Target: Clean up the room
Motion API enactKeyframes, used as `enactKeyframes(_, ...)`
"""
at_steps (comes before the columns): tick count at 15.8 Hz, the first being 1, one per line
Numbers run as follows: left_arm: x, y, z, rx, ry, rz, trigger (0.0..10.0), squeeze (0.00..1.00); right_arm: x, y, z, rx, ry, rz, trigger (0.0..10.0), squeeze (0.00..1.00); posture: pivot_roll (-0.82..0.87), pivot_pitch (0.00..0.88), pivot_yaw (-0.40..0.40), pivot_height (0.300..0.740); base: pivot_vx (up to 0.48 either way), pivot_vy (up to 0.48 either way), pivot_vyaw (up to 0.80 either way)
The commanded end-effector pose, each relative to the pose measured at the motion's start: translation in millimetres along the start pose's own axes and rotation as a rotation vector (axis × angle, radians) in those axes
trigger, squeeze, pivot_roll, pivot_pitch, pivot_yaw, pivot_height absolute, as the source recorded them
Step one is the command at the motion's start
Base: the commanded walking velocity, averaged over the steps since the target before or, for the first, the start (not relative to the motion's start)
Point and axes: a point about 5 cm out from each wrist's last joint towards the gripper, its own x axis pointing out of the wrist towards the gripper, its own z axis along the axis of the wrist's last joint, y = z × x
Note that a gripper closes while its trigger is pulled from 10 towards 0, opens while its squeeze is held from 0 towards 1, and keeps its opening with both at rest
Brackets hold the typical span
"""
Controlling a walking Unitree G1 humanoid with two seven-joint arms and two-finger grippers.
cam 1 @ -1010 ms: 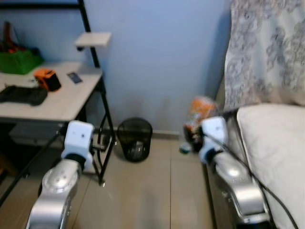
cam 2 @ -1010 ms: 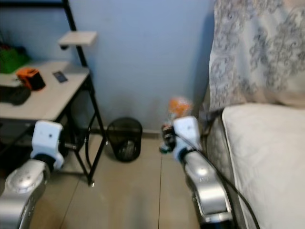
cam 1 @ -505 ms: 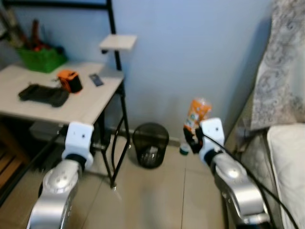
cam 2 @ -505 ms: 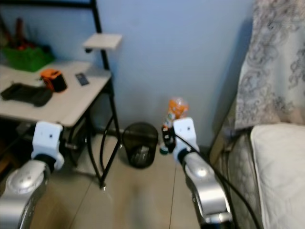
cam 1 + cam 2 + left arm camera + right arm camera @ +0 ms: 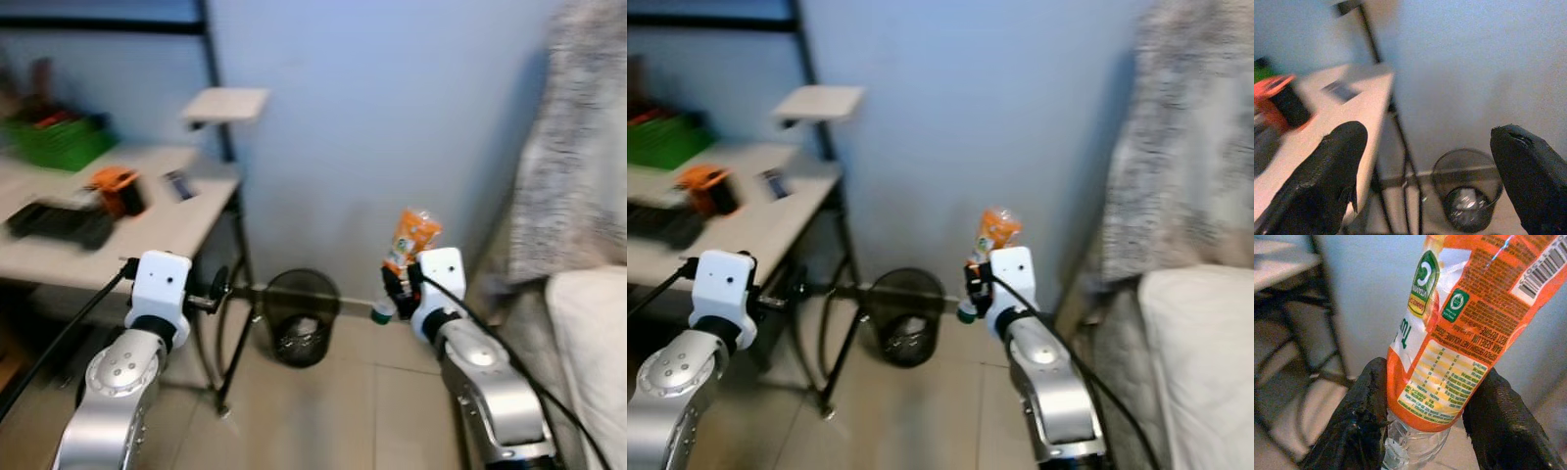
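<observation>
My right gripper (image 5: pixel 400 286) is shut on a plastic bottle with an orange label (image 5: pixel 408 240), held upside down with its green cap (image 5: pixel 379 316) pointing at the floor. In the right wrist view the black fingers (image 5: pixel 1361 416) clamp both sides of the orange-label bottle (image 5: pixel 1459 333). A black mesh wastebasket (image 5: pixel 301 316) stands on the tiled floor against the blue wall, to the left of and below the bottle. My left gripper (image 5: pixel 1425 181) is open, raised in front of the desk, with the wastebasket (image 5: pixel 1469 196) visible between its fingers.
A white desk (image 5: pixel 147 235) on a black metal frame stands at the left, carrying an orange-and-black object (image 5: pixel 115 189), a black controller (image 5: pixel 54 223) and a green basket (image 5: pixel 54 142). A bed with white bedding (image 5: pixel 593 343) and a patterned curtain (image 5: pixel 578 147) are at the right.
The camera has shifted, so the whole scene sits differently in frame. The bottle stays held in my right gripper, and the wastebasket now lies closer below it.
</observation>
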Motion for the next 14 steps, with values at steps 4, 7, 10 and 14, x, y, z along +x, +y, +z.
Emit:
enactKeyframes(4,0.5,-4.7,2.0,0.003,-0.004,-0.026,10.0,0.0,-1.3,-6.8,0.5,-0.014,0.002,-0.04,10.0,0.0,-0.06,0.0,0.041,0.74,0.34,0.0,0.0)
enactKeyframes(7,0.8,-4.5,2.1,0.005,-0.003,-0.028,10.0,0.0,-1.2,-5.7,-0.2,-0.019,0.005,-0.035,10.0,0.0,-0.05,0.0,0.04,0.74,0.339,0.0,0.0)
enactKeyframes(10,0.9,-4.3,2.5,0.008,-0.002,-0.03,10.0,0.0,-1.1,-6.0,0.6,-0.019,0.003,-0.039,10.0,0.0,-0.05,0.0,0.042,0.74,0.341,0.0,0.0)
enactKeyframes(14,0.8,-4.5,2.1,0.011,0.002,-0.035,10.0,0.0,-0.6,-6.3,0.9,-0.02,0.007,-0.043,10.0,0.0,-0.05,0.0,0.043,0.74,0.338,0.0,0.0)
